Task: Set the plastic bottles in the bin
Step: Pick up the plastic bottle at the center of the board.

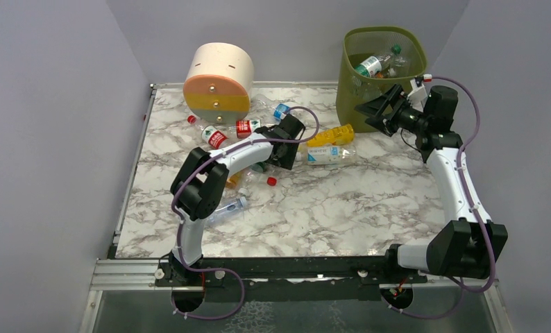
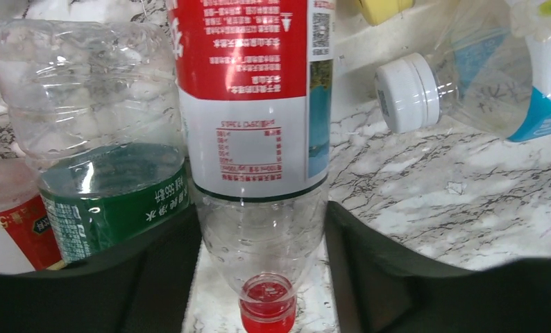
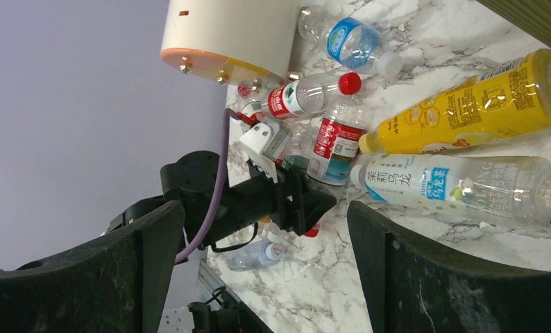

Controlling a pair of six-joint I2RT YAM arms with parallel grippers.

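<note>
A clear bottle with a red-and-white label (image 2: pixel 252 104) lies on the marble table, its red cap toward the wrist. My left gripper (image 2: pixel 262 229) is shut on its clear shoulder, a finger pressed against each side. The same gripper (image 1: pixel 286 146) sits low in the bottle pile. A green-labelled bottle (image 2: pixel 106 187) lies to the left and a white-capped one (image 2: pixel 467 76) to the right. The olive-green bin (image 1: pixel 349 83) stands at the back right with bottles (image 1: pixel 373 66) inside. My right gripper (image 1: pixel 377 111) hangs open and empty beside the bin's front.
A cream-and-orange round drawer box (image 1: pixel 218 80) stands at the back left. A yellow bottle (image 1: pixel 332 135) and a clear white-labelled bottle (image 1: pixel 326 155) lie between the arms. Red-capped bottles (image 1: pixel 221 135) and a small bottle (image 1: pixel 227 207) lie near the left arm.
</note>
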